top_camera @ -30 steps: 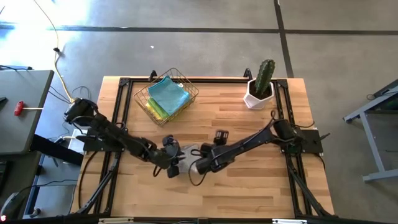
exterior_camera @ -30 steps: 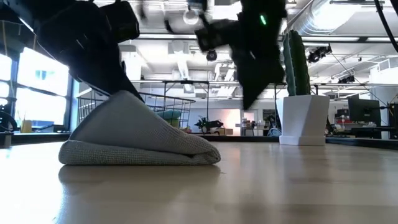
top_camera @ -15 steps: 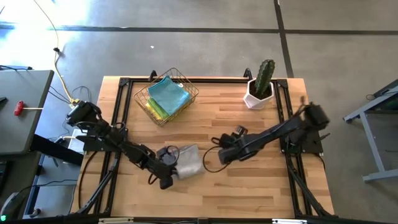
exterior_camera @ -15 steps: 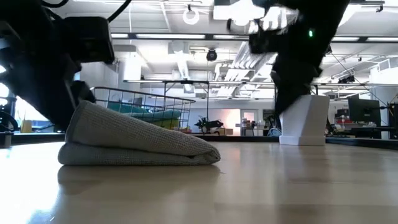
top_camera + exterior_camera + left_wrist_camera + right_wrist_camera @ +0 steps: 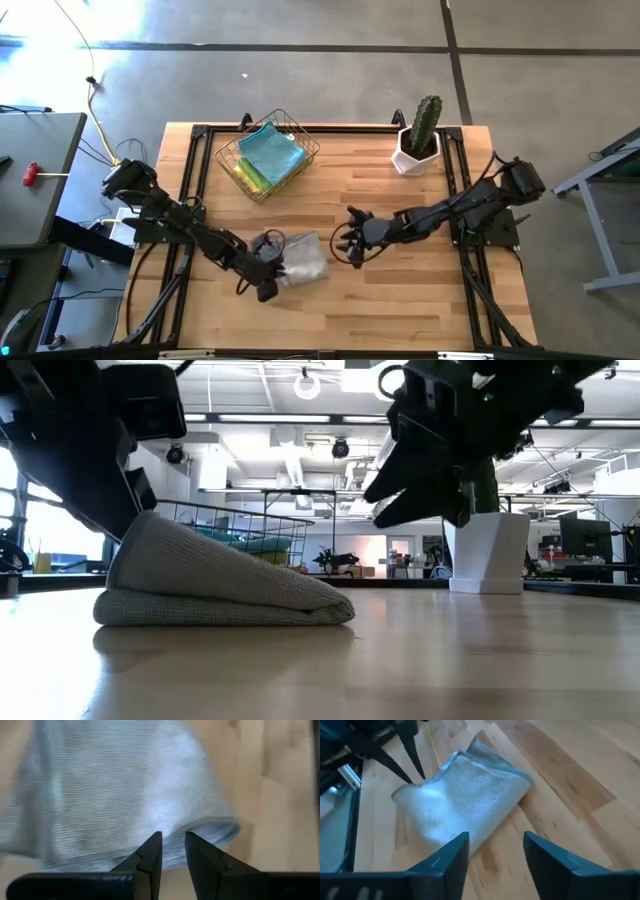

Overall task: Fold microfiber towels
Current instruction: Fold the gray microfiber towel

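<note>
You have the grey towel (image 5: 303, 258) lying folded at 6 o'clock on the table (image 5: 400, 300); the left gripper (image 5: 268, 262) sits at its 9 o'clock edge, narrowly parted, grasping the cloth; the right gripper (image 5: 350, 240) hangs released nearby; any lateral drag risks unfolding the raised flap.

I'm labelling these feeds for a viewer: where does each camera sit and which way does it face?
High: overhead, straight down; both arms, folded grey microfiber towel.
Low: table height, level across wooden table; the towel, arms above.
Left wrist: past left pincer, at towel edge.
Right wrist: past open right pincer, apart from towel.
All share the towel.
</note>
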Tool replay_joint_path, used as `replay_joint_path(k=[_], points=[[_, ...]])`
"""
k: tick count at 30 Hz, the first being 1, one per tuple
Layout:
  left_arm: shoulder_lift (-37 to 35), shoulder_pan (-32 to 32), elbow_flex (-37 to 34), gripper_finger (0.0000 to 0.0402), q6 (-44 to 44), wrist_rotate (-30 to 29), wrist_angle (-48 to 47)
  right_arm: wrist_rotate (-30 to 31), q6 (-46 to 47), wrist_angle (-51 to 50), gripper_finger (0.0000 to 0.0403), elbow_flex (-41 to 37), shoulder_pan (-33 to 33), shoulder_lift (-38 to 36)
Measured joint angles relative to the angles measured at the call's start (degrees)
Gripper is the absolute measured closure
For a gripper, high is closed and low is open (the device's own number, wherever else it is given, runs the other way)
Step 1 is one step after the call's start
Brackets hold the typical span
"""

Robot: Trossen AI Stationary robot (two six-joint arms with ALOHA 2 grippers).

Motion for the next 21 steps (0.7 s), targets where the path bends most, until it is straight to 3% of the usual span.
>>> replay_joint_path(k=[5,11,16,21], points=[[-0.7,0.1,-0.1,0.0326,1.0,-5.7,-5.6,-0.3,3.4,3.4,0.0186,-1.0,-2.3,0.0],[2.3,1.4,-0.1,0.0326,-1.9,-10.2,-7.6,-2.7,7.5,7.2,0.0178,-1.0,-4.6,2.0],[5.3,2.9,-0.1,0.0326,-1.9,-10.2,-7.8,-6.2,2.4,16.0,0.0178,-0.9,-4.4,4.3],[7.0,5.8,0.0,0.0326,-1.1,-10.6,-4.6,-6.3,-2.8,18.6,0.0178,-0.9,-4.1,7.0]])
